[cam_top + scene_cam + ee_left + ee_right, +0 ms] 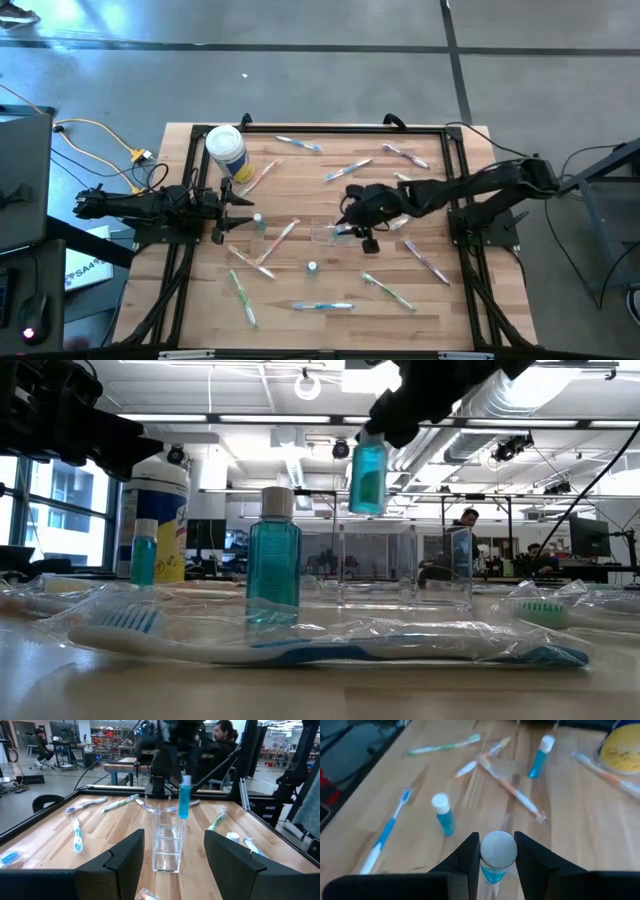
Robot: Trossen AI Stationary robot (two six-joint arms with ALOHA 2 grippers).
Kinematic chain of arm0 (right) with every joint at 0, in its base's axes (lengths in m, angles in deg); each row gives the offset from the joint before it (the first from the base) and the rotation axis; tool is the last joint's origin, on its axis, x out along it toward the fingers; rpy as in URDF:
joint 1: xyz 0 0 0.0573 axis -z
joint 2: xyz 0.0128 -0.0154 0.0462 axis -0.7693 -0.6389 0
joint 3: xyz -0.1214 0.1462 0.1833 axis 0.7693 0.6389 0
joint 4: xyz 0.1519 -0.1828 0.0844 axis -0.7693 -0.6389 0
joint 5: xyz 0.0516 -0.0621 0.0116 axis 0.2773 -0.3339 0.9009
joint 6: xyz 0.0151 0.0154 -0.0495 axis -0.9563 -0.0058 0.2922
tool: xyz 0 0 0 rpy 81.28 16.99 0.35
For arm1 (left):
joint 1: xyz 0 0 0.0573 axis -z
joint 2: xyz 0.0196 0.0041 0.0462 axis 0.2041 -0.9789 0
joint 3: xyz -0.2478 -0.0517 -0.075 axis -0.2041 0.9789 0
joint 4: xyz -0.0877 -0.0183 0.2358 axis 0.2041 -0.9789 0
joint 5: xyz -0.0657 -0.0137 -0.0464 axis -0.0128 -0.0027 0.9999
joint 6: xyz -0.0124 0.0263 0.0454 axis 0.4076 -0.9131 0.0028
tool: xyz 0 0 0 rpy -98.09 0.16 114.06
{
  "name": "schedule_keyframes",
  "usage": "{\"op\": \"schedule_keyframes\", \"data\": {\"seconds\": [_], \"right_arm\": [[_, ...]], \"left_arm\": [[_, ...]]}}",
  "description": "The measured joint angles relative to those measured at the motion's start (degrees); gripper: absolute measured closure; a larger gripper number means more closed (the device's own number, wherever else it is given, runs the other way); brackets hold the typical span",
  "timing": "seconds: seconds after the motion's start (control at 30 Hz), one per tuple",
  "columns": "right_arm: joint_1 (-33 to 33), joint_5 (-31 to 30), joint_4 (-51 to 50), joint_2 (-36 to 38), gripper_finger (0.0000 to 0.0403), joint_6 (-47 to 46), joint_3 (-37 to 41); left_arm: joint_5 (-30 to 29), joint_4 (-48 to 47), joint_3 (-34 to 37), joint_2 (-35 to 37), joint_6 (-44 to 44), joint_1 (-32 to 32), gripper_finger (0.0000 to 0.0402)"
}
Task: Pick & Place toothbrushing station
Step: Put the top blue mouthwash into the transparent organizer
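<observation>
Presently, a small blue bottle [184, 797] with a white cap is held upright between the closed fingers of the right gripper [497, 851], in the air directly above the clear cup [167, 840] near the table's [300, 185] middle. The bottle's base is seen just over the cup's rim, not inside. The left gripper [172, 862] is stationed near the table's left edge, fingers spread, nothing held, aimed at the cup. A second blue bottle [273, 555] is stood upright on the wood, a third [144, 552] beside the yellow-labelled canister [226, 150]. Wrapped toothbrushes are scattered flat around the cup; a blue-handled one [330, 645] is laid nearest the table's front edge.
</observation>
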Motion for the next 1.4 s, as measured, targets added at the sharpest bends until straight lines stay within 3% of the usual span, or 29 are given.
{"op": "schedule_keyframes", "data": {"seconds": [0.27, 0.63, 1.07, 1.4], "right_arm": [[3.2, 0.0, -2.3, -0.1, 0.0313, 0.0, 0.1], [7.5, 3.6, 5.5, -2.1, 0.0313, 0.9, 5.8], [8.0, 4.2, 9.5, -10.2, 0.0313, 3.0, 5.6], [8.0, 4.5, 10.2, -11.0, 0.0313, 3.0, 5.5]], "left_arm": [[1.1, -0.2, 0.0, 0.0, 0.0, 0.0, 0.0194], [1.1, -0.3, 0.0, 0.0, -0.2, 0.0, 0.0194], [1.1, -0.2, 0.0, 0.0, -0.2, 0.0, 0.0194], [1.0, -0.2, 0.0, 0.0, -0.2, 0.0, 0.0194]]}}
